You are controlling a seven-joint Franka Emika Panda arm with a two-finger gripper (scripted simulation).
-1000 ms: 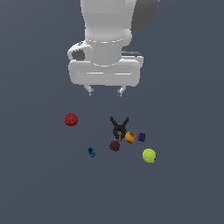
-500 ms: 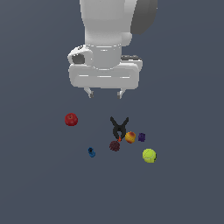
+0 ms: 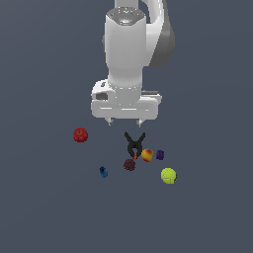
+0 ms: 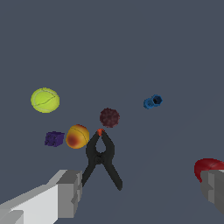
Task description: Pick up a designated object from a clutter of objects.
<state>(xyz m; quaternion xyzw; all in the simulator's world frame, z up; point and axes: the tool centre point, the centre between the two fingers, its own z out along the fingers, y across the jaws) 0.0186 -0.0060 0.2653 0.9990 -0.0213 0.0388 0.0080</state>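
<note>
Your pincer hangs above the black spring clamp, fingers wide apart and holding nothing. The clamp lies flat near the middle of the counter — no counter edge is in view to place it closer. Its orange-red tip points at the maroon bumpy ball, with the orange-yellow fruit just beside it. Descend over the pivot where the handles meet, fingers straddling the narrow body — not the splayed ends — and keep clear of the fruit.
</note>
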